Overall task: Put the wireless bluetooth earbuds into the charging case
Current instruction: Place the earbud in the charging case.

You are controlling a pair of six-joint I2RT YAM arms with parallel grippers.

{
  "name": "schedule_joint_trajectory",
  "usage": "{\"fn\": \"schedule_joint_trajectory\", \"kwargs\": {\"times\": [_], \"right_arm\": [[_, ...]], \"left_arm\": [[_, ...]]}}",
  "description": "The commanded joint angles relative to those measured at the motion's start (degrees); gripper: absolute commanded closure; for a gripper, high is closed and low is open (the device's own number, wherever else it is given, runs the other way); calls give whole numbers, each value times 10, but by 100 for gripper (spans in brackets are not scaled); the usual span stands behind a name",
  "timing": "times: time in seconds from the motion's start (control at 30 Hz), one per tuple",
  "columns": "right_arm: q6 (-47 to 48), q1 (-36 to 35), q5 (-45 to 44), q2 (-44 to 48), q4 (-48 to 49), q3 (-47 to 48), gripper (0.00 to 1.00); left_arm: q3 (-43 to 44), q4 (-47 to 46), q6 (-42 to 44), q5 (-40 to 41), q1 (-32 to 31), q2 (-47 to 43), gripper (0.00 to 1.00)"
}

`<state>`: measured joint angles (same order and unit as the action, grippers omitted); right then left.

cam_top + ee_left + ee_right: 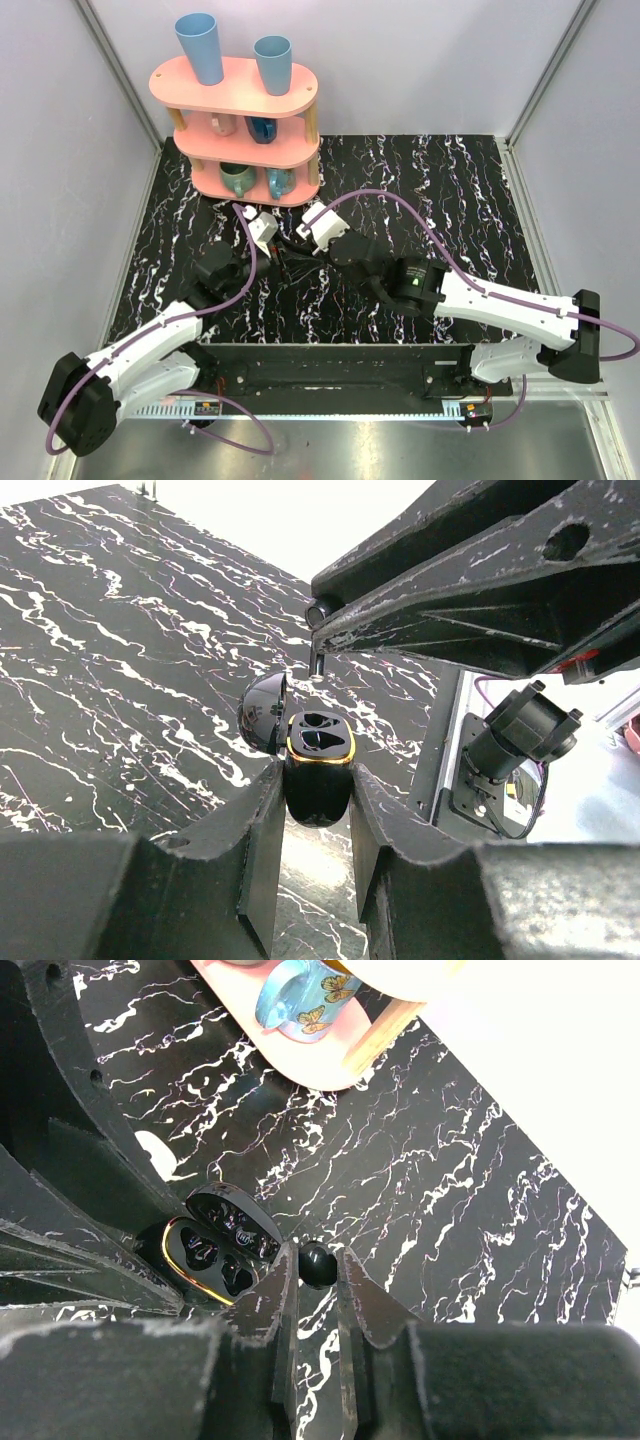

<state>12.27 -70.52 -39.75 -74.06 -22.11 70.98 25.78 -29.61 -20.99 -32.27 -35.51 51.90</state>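
My left gripper [318, 792] is shut on the charging case [320, 770], a small glossy black box with a gold rim. Its lid [265, 715] stands open to the left, and the two sockets look dark and empty. My right gripper [318, 1258] is shut on one earbud [318, 1264], a glossy black rounded bud held at the fingertips. The bud hangs just right of the open charging case [208, 1255], above the table. In the top view the left gripper [276, 248] and the right gripper [300, 240] meet at the table's middle.
A pink three-tier shelf [245, 120] with mugs and blue cups stands at the back left, close behind the grippers. A blue butterfly mug [300, 1005] on it shows in the right wrist view. The black marbled table [450, 200] stretches to the right.
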Motion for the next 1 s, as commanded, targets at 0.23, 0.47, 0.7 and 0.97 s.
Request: {"fn": "schedule_joint_trajectory", "kwargs": {"times": [0.23, 0.47, 0.7, 0.97], "right_arm": [[-4, -6, 2, -12, 5, -8, 100], [-15, -5, 15, -21, 3, -8, 100], [-26, -8, 47, -14, 5, -8, 100], [-31, -9, 54, -15, -14, -3, 100]], "left_arm": [[11, -20, 5, 10, -1, -14, 100], [15, -21, 5, 12, -1, -17, 100], [14, -26, 5, 12, -1, -10, 100], [16, -28, 9, 14, -1, 0, 100]]}}
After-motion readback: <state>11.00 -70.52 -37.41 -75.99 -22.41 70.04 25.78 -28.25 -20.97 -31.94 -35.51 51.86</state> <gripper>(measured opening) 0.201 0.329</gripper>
